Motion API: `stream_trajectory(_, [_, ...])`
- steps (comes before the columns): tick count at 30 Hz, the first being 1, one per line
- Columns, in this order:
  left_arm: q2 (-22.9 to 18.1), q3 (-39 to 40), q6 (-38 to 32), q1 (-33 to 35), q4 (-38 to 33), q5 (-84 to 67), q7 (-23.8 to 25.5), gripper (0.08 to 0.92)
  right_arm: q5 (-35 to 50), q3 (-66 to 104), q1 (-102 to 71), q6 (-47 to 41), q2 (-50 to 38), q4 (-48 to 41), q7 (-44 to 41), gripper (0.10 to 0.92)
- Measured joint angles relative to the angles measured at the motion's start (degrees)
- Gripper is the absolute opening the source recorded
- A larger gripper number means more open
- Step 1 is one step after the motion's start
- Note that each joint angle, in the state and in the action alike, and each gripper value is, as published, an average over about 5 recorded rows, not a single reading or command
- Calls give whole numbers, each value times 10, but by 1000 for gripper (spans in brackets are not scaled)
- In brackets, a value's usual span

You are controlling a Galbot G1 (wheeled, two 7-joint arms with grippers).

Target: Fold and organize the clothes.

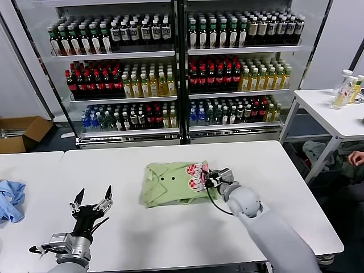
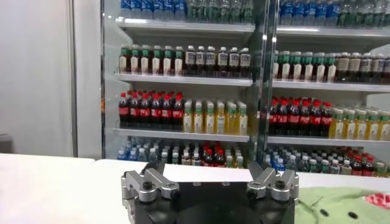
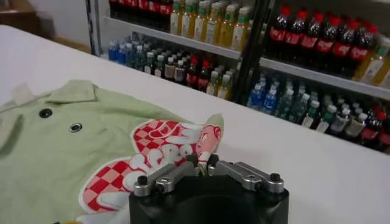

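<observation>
Light green shirt (image 1: 173,183) folded on white table, red-white graphic up.

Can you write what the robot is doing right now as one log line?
right gripper: shut on light green collared shirt, pinching its printed edge | left gripper: open, idle above white table | fold: partly done

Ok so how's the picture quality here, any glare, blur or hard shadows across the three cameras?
Head view: even light, only a soft shadow under the left gripper. Left wrist view: a bright washed-out patch on the table edge. Right wrist view: the shirt print is sharp, and the right gripper pinches its edge.
</observation>
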Motion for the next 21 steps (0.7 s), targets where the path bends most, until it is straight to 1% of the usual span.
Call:
stream_trajectory(6, [3,1,0,1,-1,0,1,822,-27,13,-1,41,-18,-6,-16,337])
stream_trajectory(11, [4,4,0,1,-3,1,2,823,-43,40,-30,103,-25,11,4,485])
stream_trajectory(16, [4,9,0,-1,-1,2,4,823,-51,81,-81,161,-29,47,38,623])
stream_trajectory(21, [4,12,2,-2,-1,2,7,823,-51,136,-162,198,-28,108,64,766])
